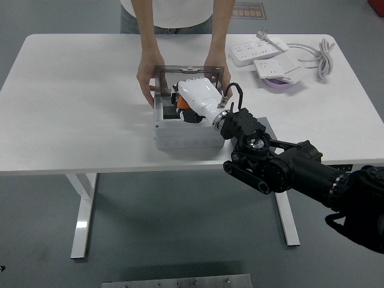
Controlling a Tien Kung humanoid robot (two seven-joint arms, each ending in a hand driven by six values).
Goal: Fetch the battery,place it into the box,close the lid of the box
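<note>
the robot's right hand [195,99], white-shelled on a black arm that comes in from the lower right, is reached down into the open grey plastic box [186,137] near the middle of the white table [78,108]. its fingers are curled around an orange and black battery [182,107], of which only an orange corner and some dark body show under the palm; the battery sits low inside the box, though whether it already rests on the floor of the box cannot be told. the hand looks to be in the middle of setting it down, so the placing step seems nearly done and letting go would come next

the box's clear smoky lid [189,74] stands upright at the far edge, hinged back so the opening is free. a person at the far side keeps one hand [146,81] on the box's left rear corner and the other hand [219,66] at the right rear by the lid, most likely to steady the box and keep the lid from dropping while the robot works inside

off to the far right lie white power strips [258,51] with a coiled white cable [321,54], one strip resting on a shallow lilac dish [279,84], well apart from the box. the left arm is not in view
</note>
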